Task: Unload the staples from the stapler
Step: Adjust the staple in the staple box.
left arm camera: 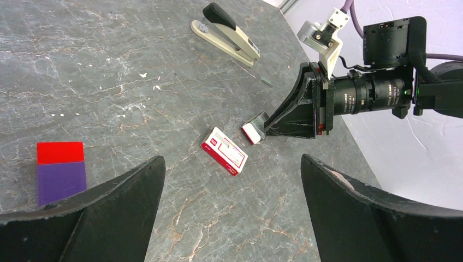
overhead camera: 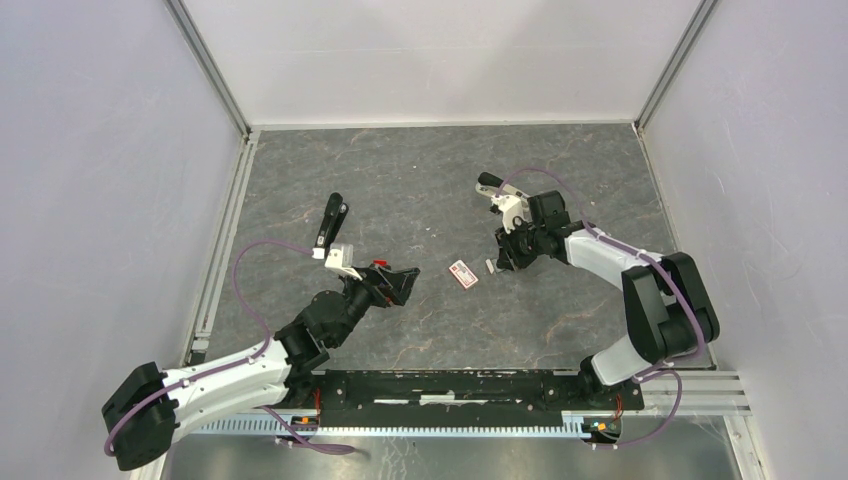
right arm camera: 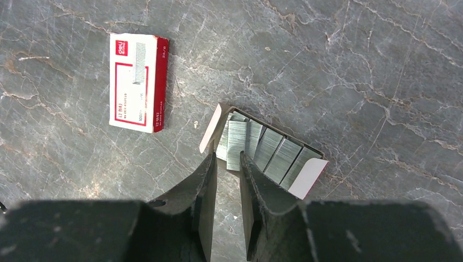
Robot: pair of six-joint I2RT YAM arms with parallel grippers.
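**Table and arms.** A grey, stone-patterned table (overhead camera: 420,170) carries everything. My left gripper (overhead camera: 395,283) hangs over its near left-centre. Its fingers (left arm camera: 109,207) are spread wide, with nothing between them. My right gripper (overhead camera: 503,262) points down right of centre. Its fingers (right arm camera: 203,188) stand close together with only a narrow slit between them. The tips are at the near left end of the tray, and I cannot tell whether they pinch a strip of staples or merely meet it.

**Stapler.** The stapler (overhead camera: 488,184), with a black top on a pale metal base, rests on its base on the table. It lies farther off than my right gripper and slightly to its left, near the gripper but not touching the fingers. It is well apart from my left gripper.

**Black bar.** A slim black bar (overhead camera: 330,220) lies on the far side of my left gripper.

**Containers.** A red-and-white box (overhead camera: 462,273) lies flat between my two grippers, just left of the tray; what it holds cannot be seen. The tray (right arm camera: 308,176) is open cardboard with its end flaps folded out. It holds several strips of staples (right arm camera: 273,155) packed side by side, and the leftmost strip lies at my right fingertips.
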